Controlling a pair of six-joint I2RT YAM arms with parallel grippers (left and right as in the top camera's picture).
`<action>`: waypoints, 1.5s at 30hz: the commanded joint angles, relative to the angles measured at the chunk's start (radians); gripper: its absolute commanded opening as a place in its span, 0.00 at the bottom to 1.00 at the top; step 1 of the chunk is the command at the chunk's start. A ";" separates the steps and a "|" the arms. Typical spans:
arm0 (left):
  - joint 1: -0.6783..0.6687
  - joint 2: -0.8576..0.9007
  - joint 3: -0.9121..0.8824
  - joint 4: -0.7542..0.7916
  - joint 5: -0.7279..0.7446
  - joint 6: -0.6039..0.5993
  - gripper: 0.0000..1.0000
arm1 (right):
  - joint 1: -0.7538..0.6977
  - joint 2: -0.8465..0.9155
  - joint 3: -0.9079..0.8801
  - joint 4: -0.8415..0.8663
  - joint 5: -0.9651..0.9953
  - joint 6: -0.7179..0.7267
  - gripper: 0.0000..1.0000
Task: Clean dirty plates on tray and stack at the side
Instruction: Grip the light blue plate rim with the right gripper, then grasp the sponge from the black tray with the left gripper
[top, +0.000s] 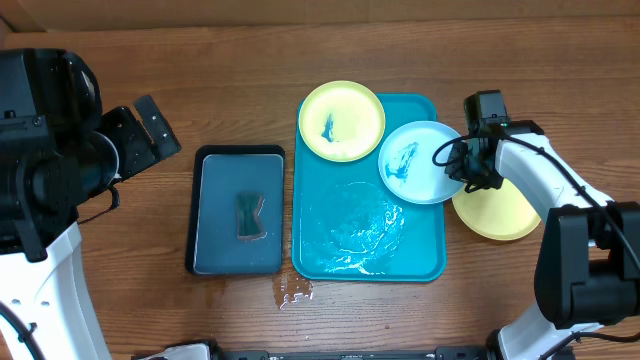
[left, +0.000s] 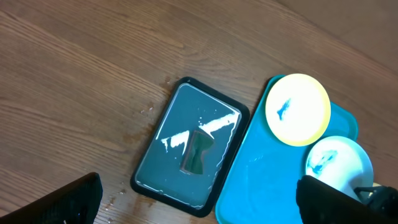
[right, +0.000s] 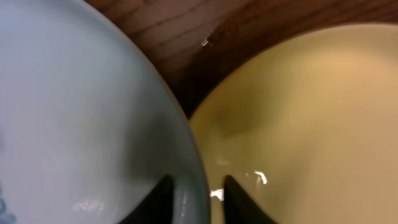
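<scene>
The teal tray (top: 425, 262) lies mid-table and also shows in the left wrist view (left: 267, 193). A yellow-green plate (top: 342, 120) with a dark teal smear sits over its far left corner, seen also in the left wrist view (left: 298, 109). A light blue plate (top: 415, 160) with teal smears lies over the tray's right rim (left: 336, 162). My right gripper (top: 462, 165) is shut on this plate's right rim (right: 74, 112), one finger on each side (right: 196, 186). A second yellow-green plate (top: 495, 215) lies on the table right of the tray (right: 311, 112). My left gripper (top: 155, 125) is open and empty, high at the left (left: 199, 208).
A black tray (top: 192, 215) with a wet grey-blue inside lies left of the teal tray and holds a small dark sponge (top: 250, 217), seen too in the left wrist view (left: 198, 152). Water pools inside the teal tray. A small puddle (top: 295, 293) is on the wood at its front left corner.
</scene>
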 joint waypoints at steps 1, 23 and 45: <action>0.004 0.002 0.008 -0.002 0.011 0.035 1.00 | -0.023 -0.013 0.012 -0.026 0.014 0.010 0.04; -0.045 0.002 -0.297 0.018 0.140 0.169 1.00 | 0.310 -0.083 -0.149 -0.075 -0.128 0.169 0.04; -0.234 0.229 -1.044 0.690 0.058 0.124 0.47 | 0.304 -0.083 -0.164 -0.042 -0.054 0.222 0.04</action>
